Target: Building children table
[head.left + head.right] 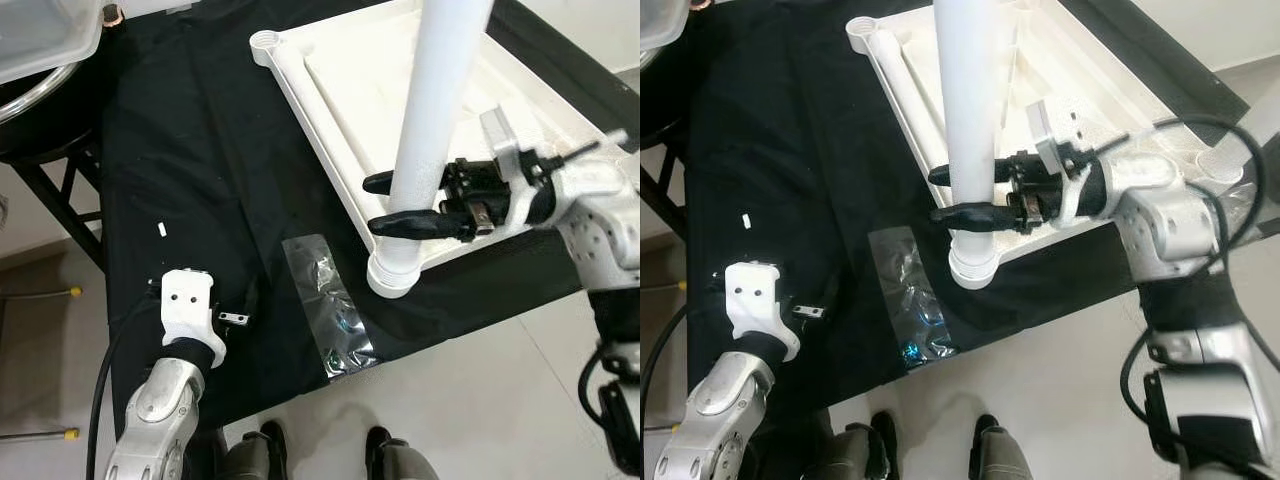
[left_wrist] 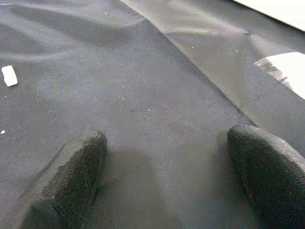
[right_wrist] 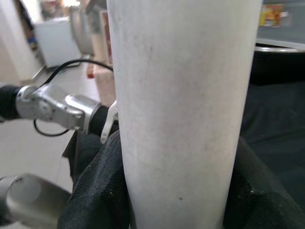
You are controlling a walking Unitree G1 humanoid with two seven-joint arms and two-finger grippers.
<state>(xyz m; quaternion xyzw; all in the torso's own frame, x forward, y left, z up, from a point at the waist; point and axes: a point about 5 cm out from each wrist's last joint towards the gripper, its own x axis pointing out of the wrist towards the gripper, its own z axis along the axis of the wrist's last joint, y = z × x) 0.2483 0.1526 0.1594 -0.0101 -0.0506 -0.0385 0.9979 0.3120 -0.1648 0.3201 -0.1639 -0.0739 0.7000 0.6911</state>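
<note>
Assembly looks early: one leg (image 1: pixel 435 110) stands upright in the socket (image 1: pixel 392 278) at the near corner of the upturned tabletop (image 1: pixel 400 60), which lies on the black-clothed counter (image 1: pixel 200 150) toward its far right corner. The right end effector (image 1: pixel 385 203) has its two black fingers closed around the leg just above the socket, one finger on each side of the tube, as the right wrist view confirms. Whether the leg is fully seated I cannot tell; the socket collar hides the joint. At the tabletop's far-left corner another socket (image 1: pixel 263 42) is open with no leg in it, so, judging by what shows, at least that leg is left to fit (the other corners are out of sight or too unclear to count).

The left end effector (image 1: pixel 238 305) rests low over the counter near its front edge, fingers (image 2: pixel 71 176) spread wide and holding nothing but air over the cloth. A clear plastic bag (image 1: pixel 330 305) lies between it and the tabletop, perhaps hardware, though its contents are too small to tell. A small white scrap (image 1: pixel 161 229) lies farther back.
</note>
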